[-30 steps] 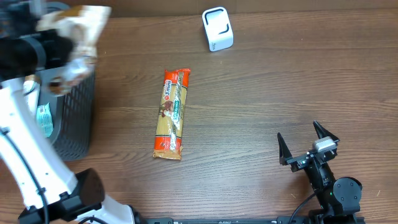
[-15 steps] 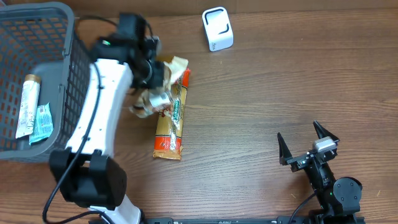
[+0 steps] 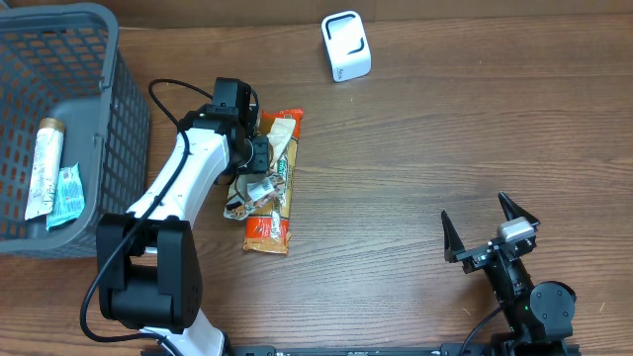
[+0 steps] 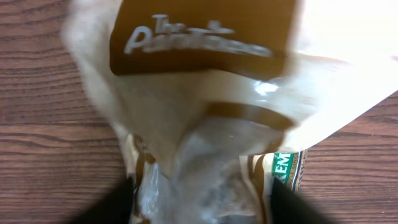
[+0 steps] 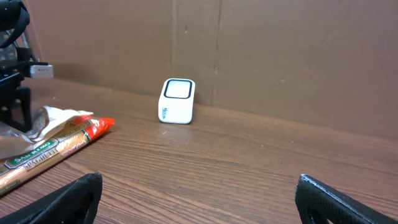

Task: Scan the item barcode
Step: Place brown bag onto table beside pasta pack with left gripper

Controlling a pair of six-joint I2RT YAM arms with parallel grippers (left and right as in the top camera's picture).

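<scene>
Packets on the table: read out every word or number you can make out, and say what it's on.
"The Pan…": white script on a brown label on the crinkly bag; the rest is smeared.
"SAN REMO", "SPAGHETTI": along the long orange packet, faint.
Tube and sachet in the basket: too small.
White scanner: nothing legible.

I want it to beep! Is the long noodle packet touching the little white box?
Apart. The overhead view shows a wide stretch of bare table between the white box and the noodle packet, which lies nearer the middle.
</scene>
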